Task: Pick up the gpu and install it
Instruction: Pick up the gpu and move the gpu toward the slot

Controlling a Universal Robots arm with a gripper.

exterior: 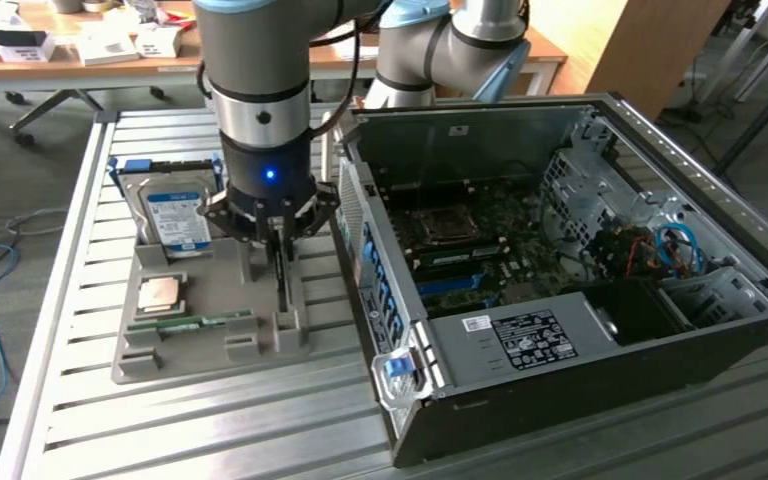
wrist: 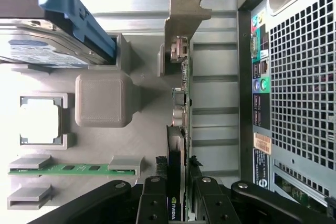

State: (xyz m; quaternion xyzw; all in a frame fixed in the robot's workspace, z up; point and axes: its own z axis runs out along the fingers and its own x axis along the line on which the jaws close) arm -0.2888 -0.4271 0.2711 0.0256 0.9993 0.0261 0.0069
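Note:
The gpu hangs on edge in my gripper just above the grey holder, right beside the open computer case. In the wrist view the gpu is a thin green card seen edge-on, with its silver bracket at the far end. My gripper has come straight down on it. The black fingers sit tight against both faces of the card, so my gripper is shut on it. The card has been lifted out of the holder.
The holder carries a silver hard drive with a blue-white label, a processor chip and a narrow green memory stick. The case's rear panel is close to the card. The motherboard lies exposed inside the case.

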